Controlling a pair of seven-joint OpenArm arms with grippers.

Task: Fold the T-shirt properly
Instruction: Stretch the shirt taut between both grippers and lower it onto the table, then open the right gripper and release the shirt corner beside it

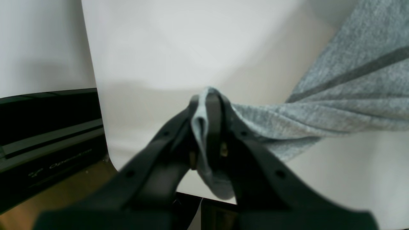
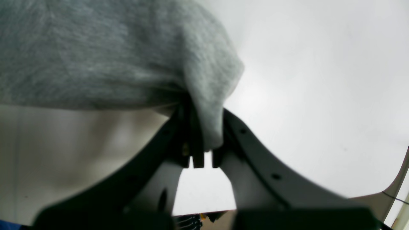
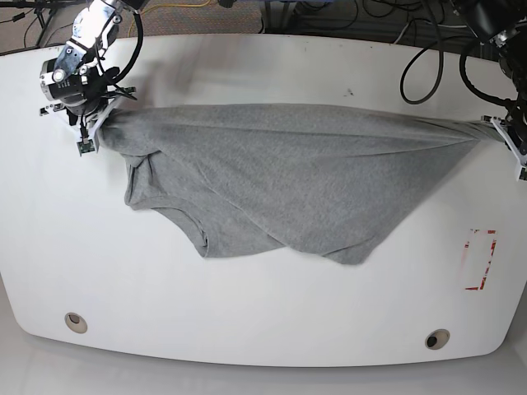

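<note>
Base view: both grippers, left [image 3: 492, 125] at three o'clock, right [image 3: 105, 118] at nine, pinch the T-shirt [image 3: 288, 177] taut over the table [image 3: 247, 329].

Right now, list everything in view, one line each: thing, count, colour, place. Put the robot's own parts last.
T-shirt: one, heather grey, stretched across the middle of the table between the two grippers, lower edge sagging toward the front.
Table: one, white, filling the base view.
Table holes: two, round, near the front corners.
Red outline: one, rectangular, on the table's right side in the base view.
Cables: several, black, along the far edge.
Left gripper: one, black, shut on the T-shirt's one end.
Right gripper: one, black, shut on the other end.
</note>
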